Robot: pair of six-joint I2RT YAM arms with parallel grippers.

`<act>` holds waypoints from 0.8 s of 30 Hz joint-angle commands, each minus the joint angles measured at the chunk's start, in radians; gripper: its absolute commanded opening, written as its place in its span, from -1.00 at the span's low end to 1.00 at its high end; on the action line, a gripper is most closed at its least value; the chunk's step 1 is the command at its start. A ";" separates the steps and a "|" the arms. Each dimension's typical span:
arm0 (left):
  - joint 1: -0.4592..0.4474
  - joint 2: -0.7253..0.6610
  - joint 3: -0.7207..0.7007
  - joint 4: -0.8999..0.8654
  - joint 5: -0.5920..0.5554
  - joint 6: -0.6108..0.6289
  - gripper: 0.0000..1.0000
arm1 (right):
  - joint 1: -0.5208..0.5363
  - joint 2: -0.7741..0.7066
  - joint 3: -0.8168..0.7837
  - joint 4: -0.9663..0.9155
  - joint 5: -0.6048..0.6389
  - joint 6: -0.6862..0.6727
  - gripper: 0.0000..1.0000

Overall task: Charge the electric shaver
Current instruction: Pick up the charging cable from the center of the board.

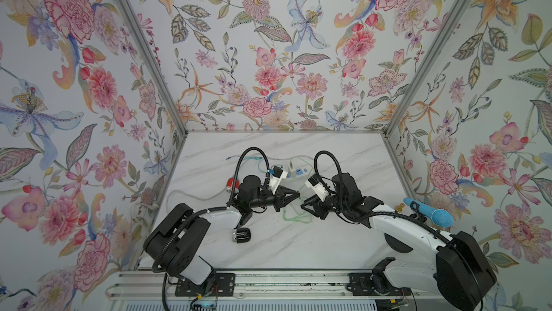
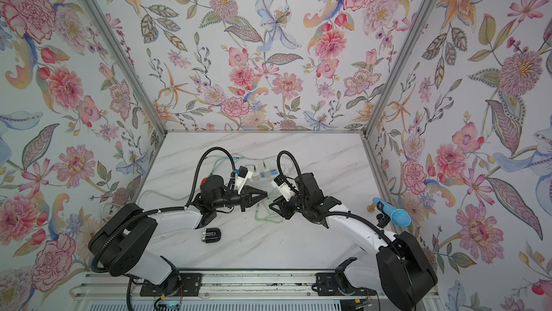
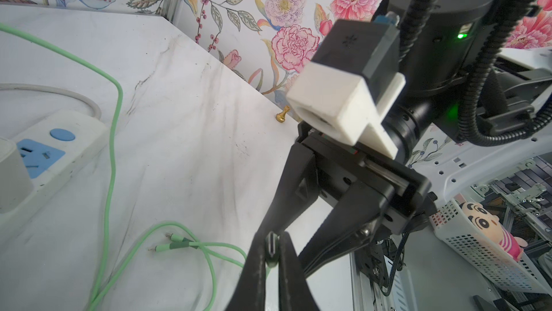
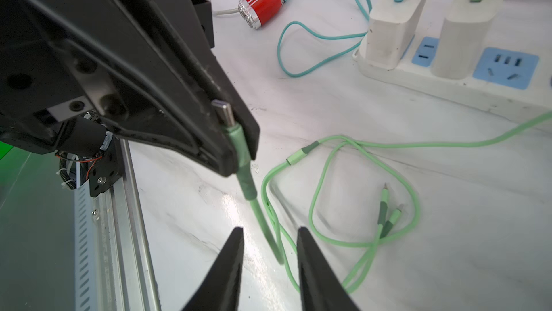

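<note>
**Left end effector (image 4: 240, 160) clamped on the green plug (image 4: 231, 128)**

Metal tip pokes out past the clenched fingers. The right end effector (image 4: 270, 233) is released, its tips apart, with the green cable (image 4: 373, 145) looping on the worktop (image 4: 448, 220) beyond. The black shaver (image 1: 242, 235) lies by the left arm, well apart from the plug.

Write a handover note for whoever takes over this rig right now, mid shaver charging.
Left gripper: shut on the plug of the green cable, held above the table.
Right gripper: open, holding nothing, close to that cable.
Black shaver: lying on the table, apart from both grippers, nothing plugged in.
Done: plug picked up.
Left: bring plug and shaver together and insert the plug.
</note>
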 commanded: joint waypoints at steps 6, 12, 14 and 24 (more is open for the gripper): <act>-0.007 -0.014 0.021 -0.019 0.040 0.022 -1.00 | 0.012 0.014 0.048 0.043 -0.023 -0.035 -0.34; -0.010 -0.002 0.026 -0.001 0.044 0.012 -1.00 | 0.020 0.031 0.064 0.053 -0.025 -0.033 -0.49; -0.010 0.003 0.026 0.003 0.044 0.010 -1.00 | 0.026 0.032 0.062 0.063 -0.019 -0.027 -0.58; -0.013 0.039 0.003 0.024 0.014 0.011 -0.43 | 0.041 0.027 0.067 0.056 0.003 -0.014 -1.00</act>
